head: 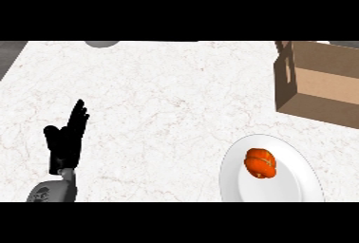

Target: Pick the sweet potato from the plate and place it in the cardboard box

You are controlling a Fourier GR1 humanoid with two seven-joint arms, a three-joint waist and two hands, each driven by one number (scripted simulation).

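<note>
At the far left, the left hand (67,137) rises from the view's lower edge on its grey forearm (54,190), resting over the surface (161,104) with its fingers (79,114) straight, released and pointing up and slightly to the right; the thumb sticks out to the left, and the hand holds nothing. The surface is white marble with faint reddish veins, and it fills most of the view. At its far edge, left of centre, a small grey rounded shape (103,43) pokes in, cut off by the frame; it may be the rim of a bowl or a similar object, though too little shows to tell.

Moving right, a white plate (298,187) sits at the lower right, its lower rim cut off at the view's bottom edge. On it, a little left of the plate's middle, lies the sweet potato (260,163), orange-red and stubby, untouched by any hand.

Beyond the plate, at the upper right, stands the cardboard box (319,83), brown, open at the top, with its right part running out of the frame. It lies apart from the plate, with a strip of bare surface between them. The right hand does not show in this view
</note>
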